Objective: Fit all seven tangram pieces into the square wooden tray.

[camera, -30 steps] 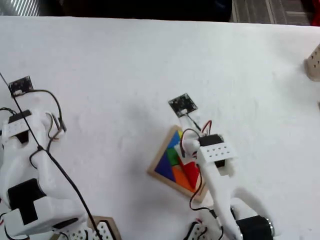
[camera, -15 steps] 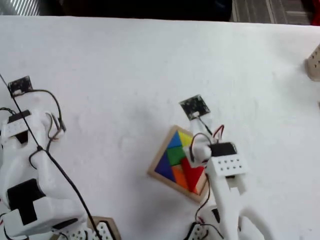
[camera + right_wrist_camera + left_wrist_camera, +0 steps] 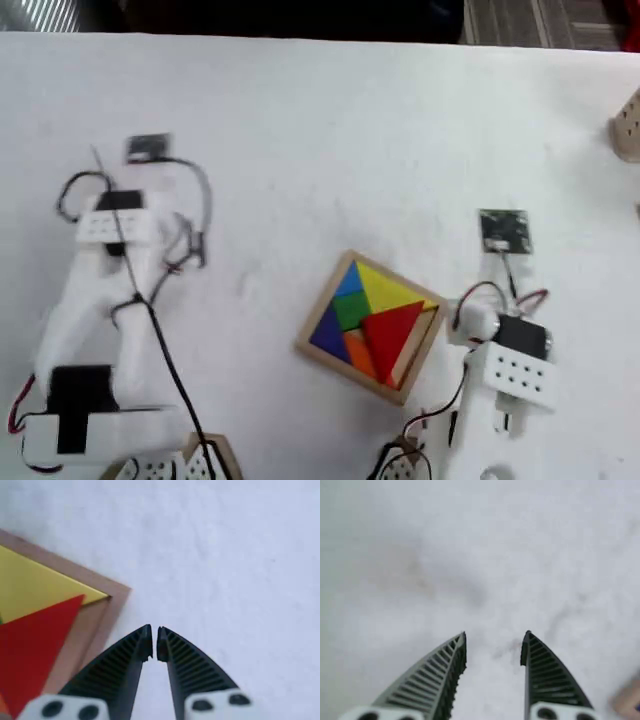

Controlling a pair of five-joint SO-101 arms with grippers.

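The square wooden tray [image 3: 432,322] lies turned like a diamond on the white table [image 3: 300,130], and everything else is placed from it. Inside it lie tangram pieces: a yellow triangle [image 3: 388,287] at its far side, a red triangle [image 3: 392,335] beside that, then blue [image 3: 350,281], green [image 3: 349,311], purple [image 3: 329,336] and orange [image 3: 360,353] pieces. A strip of bare tray floor shows between the red triangle and the rim on the right arm's side. The right gripper [image 3: 154,644] hangs just outside the tray's corner over the table, its fingers almost touching and holding nothing. The left gripper [image 3: 494,640] is well away from the tray on the opposite side, its fingers spread apart over the table with nothing between them. A perforated wooden block [image 3: 627,125] stands far from the tray at the table's edge.
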